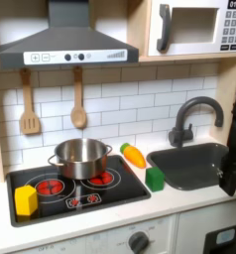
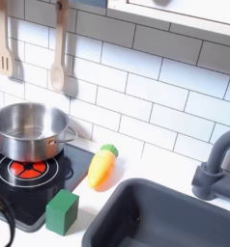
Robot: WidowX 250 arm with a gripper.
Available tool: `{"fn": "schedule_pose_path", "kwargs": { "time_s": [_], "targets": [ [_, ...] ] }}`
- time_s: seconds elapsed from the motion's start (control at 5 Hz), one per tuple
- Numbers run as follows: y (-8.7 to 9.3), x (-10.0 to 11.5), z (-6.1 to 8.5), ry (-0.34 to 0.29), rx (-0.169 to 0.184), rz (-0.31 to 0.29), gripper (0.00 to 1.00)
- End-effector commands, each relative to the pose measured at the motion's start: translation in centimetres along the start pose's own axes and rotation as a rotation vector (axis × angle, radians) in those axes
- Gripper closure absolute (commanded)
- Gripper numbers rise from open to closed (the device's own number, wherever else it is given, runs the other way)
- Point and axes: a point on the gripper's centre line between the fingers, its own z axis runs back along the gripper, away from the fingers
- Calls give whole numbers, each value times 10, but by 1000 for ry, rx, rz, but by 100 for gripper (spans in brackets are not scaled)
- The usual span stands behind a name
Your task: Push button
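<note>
The buttons of the dark keypad [image 1: 234, 25] sit on the front of the white toy microwave [image 1: 189, 28], at 1 o'clock in the first exterior view, high above the counter. At 3 o'clock, cut by the edge, a black shape that seems to be the gripper [image 1: 233, 169] hangs beside the dark grey sink [image 1: 189, 161], well apart from the keypad. I cannot tell how far its pincer is open or if it holds anything. A silver metal pot [image 1: 80, 156] stands on the black stove top [image 1: 75, 193]. A yellow block [image 1: 26, 201] lies at 8 o'clock, a green block [image 1: 155, 179] and an orange toy carrot [image 1: 135, 155] near the centre.

In the second exterior view the pot [image 2: 28, 130] is at 9 o'clock, the carrot [image 2: 102, 166] just below the centre and the green block [image 2: 61, 212] at 7 o'clock, beside the sink [image 2: 165, 217]. A wooden spoon [image 2: 57, 58] hangs on the white tiles at 11 o'clock.
</note>
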Motion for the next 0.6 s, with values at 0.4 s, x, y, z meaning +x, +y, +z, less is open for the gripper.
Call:
{"fn": "schedule_pose_path", "kwargs": {
  "time_s": [0.4],
  "targets": [
    [5, 16, -9, -4, 21, -2, 0]
  ]
}}
